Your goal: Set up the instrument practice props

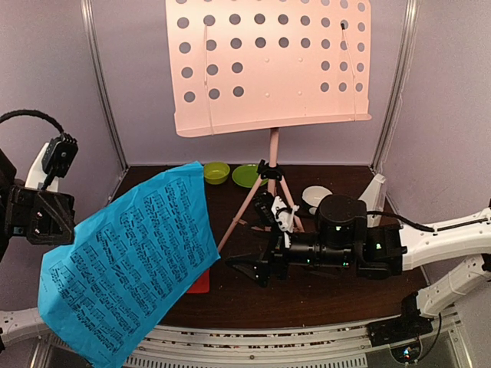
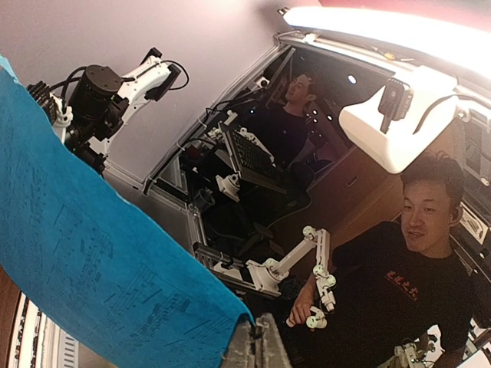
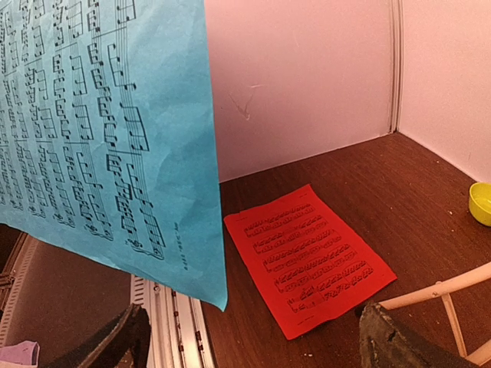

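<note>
Hanging over the counter's (image 1: 322,299) left side in the top view, the creased blue music sheet (image 1: 130,261) is hiding most of the red music sheet (image 1: 199,283). From the left wrist, the left tool (image 2: 253,341) is clenching the blue music sheet's edge. From the right wrist, the right tool (image 3: 261,337) is gaping wide, gripping nothing, facing the red music sheet lying flat.
</note>
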Controlling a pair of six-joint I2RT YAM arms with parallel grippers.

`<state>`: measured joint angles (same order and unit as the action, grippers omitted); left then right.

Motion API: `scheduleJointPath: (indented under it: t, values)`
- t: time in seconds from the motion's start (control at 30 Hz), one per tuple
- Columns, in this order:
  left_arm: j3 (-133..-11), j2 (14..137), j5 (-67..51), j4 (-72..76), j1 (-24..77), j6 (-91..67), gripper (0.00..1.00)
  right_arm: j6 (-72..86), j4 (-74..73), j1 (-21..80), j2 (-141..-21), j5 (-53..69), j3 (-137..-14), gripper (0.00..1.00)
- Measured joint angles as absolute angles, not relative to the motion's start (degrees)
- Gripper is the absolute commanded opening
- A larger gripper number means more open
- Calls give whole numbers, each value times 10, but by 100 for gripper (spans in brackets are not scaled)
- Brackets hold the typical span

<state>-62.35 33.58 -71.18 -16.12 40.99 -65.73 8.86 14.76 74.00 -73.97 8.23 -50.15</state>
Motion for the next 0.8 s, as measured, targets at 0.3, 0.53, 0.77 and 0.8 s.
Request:
scheduleJointPath:
  t: [0.3, 0.53, 0.77, 0.8]
  values:
    - [-623, 338, -712, -159, 421, -662, 0, 80, 158, 740, -743, 96, -511, 100]
    - [-622, 338, -714, -159, 428, -661, 0, 81, 177, 731, -749, 123, -513, 100]
    - [-622, 342, -716, -159, 429, -661, 0, 76, 171, 710, -749, 157, -542, 100]
    - [-622, 342, -716, -159, 429, -661, 0, 74, 167, 709, -749, 161, -551, 100]
